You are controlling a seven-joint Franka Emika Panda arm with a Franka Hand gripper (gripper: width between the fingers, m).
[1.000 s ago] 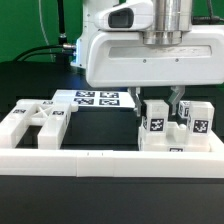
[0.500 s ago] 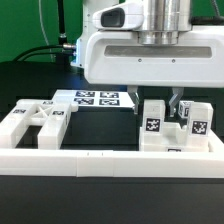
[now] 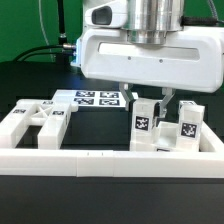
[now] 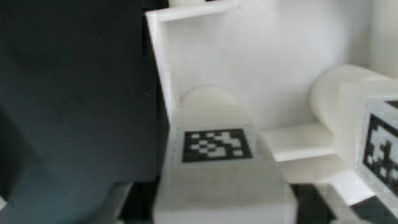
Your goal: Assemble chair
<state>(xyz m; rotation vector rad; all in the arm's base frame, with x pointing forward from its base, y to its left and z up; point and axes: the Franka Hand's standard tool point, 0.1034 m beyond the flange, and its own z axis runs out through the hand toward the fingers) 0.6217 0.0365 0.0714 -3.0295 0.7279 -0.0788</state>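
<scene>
Tool (image 3: 147,99) opening around tagged chair block (image 3: 146,127), second block (image 3: 191,125) at its 3 o'clock, white rail (image 3: 100,160) at 6 o'clock, black bench (image 3: 100,127)

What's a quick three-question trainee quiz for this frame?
1. True or false: the hand is over the marker board.
2. Which is nearest the camera in the exterior view? A: rail. B: marker board. C: hand.
3. Fill in: the block below the hand shows a black-and-white ____.
Key: 1 false, it is over the blocks at the exterior view's right. 2 A. 3 tag.
</scene>
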